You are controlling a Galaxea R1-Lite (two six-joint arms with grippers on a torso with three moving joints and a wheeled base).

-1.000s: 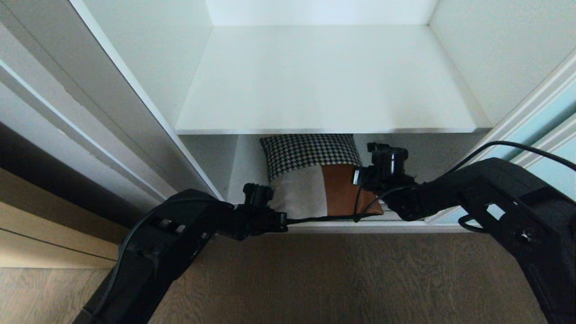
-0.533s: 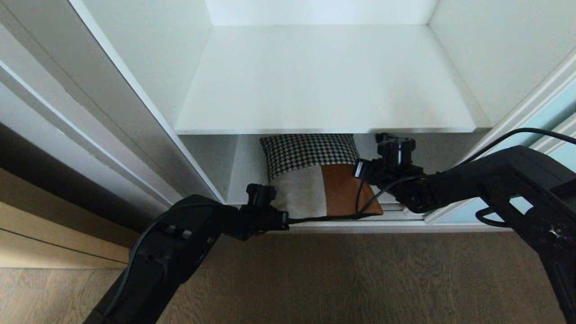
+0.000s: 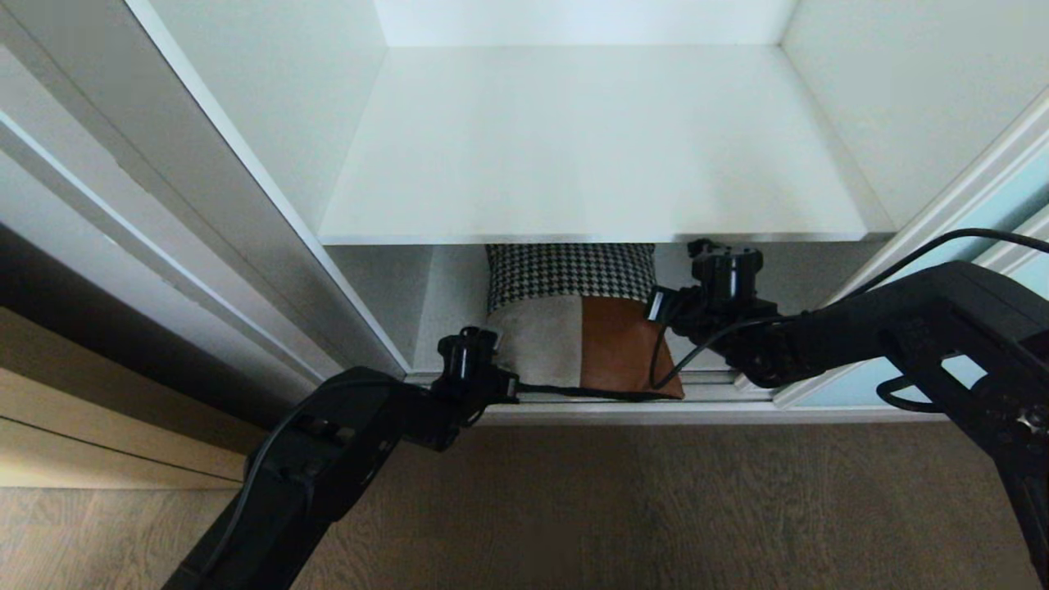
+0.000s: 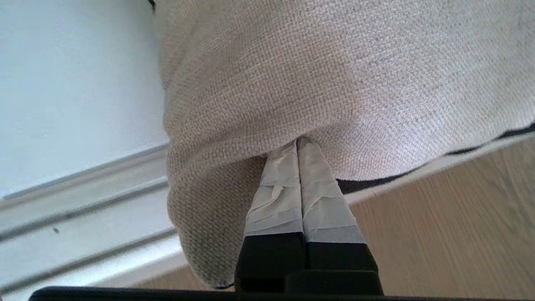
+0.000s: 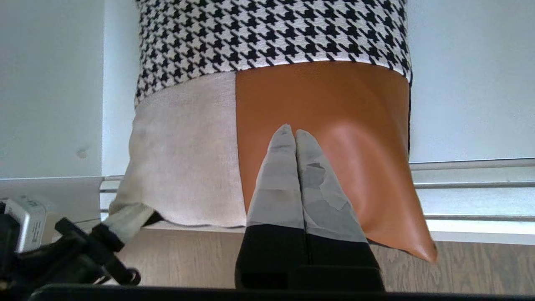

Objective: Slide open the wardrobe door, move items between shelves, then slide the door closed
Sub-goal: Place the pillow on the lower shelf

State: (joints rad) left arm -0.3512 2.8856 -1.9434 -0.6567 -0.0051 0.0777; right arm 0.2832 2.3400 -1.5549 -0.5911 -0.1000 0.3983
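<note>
Under the white shelf, both closed end effectors press the patchwork cushion: left, right.

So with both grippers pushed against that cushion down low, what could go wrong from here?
Both the left gripper and the right gripper are shut, pressing the cushion rather than clamping it, so it may slip during a lift. Its brown corner overhangs the door track and could snag there.
</note>
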